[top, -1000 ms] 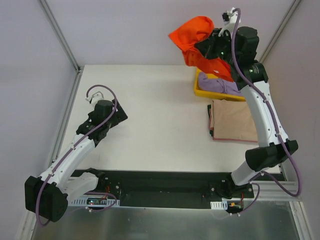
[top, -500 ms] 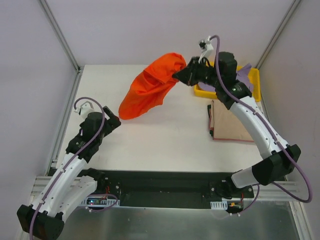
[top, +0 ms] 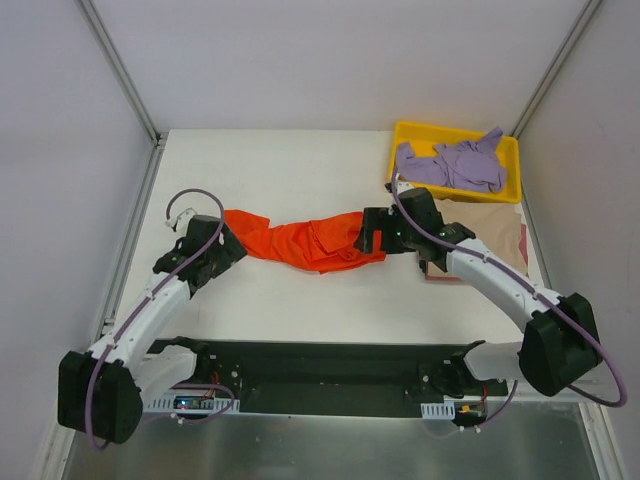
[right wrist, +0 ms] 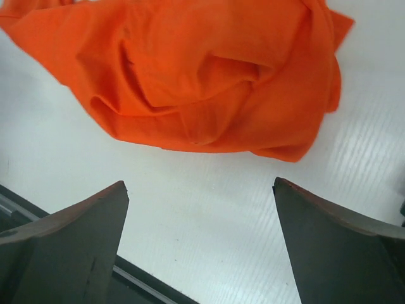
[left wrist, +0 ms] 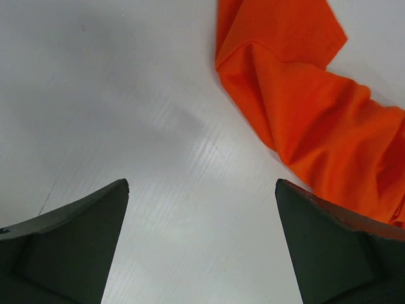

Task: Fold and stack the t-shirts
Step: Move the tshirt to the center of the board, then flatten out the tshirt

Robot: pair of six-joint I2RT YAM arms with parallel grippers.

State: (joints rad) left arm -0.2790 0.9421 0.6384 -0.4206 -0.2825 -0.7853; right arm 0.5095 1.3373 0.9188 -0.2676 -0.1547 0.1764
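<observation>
Compared with half a second ago, the orange-red shirt (top: 310,243) no longer hangs in the air from our right arm: it lies on the table (top: 300,170) as a crumpled band running left to right between our arms. Our right gripper (right wrist: 199,183) stands wide and empty just short of the bunched right end. Our left gripper (left wrist: 201,183), equally wide, sits by the narrow left tip, probably not touching it.

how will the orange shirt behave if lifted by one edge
The orange shirt lies in soft creased folds, so it is probably floppy and would sag from one grip. It looks thin, so likely light. Pushed on the table, it would probably bunch up.
</observation>
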